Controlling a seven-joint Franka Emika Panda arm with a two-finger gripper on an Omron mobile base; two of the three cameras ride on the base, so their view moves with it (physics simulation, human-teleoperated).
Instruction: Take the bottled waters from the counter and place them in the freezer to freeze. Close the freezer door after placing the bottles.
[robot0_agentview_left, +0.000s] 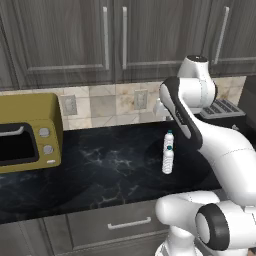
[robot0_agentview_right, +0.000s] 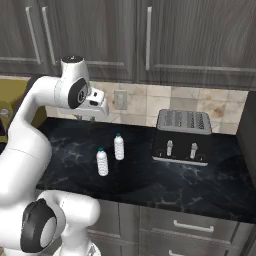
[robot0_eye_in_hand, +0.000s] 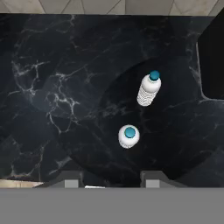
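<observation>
The tool (robot0_eye_in_hand: 109, 179) sits nearest the lens, its two dark tips rising at the bottom of the hand view with bare black marble between them, so it grips nothing; the tips stand wide apart. It hangs well above the surface (robot0_eye_in_hand: 52, 87), looking straight down. Just beyond the tips stands the first bottle (robot0_eye_in_hand: 128, 136), seen almost cap-on, upright, and a little to the right of the midline between the tips. Farther on and to the right stands the second bottle (robot0_eye_in_hand: 149, 89), also upright, near the first but not touching it. At the far right edge lies the dark toaster (robot0_eye_in_hand: 214, 61), well apart from both. The step in hand seems to be the first pick. To do it well, the tips should probably stay spread during the descent, the hand should shift slightly right to centre on the nearer bottle, and the pinch should land on the ribbed body below the cap, keeping clear of its neighbour so neither topples.
</observation>
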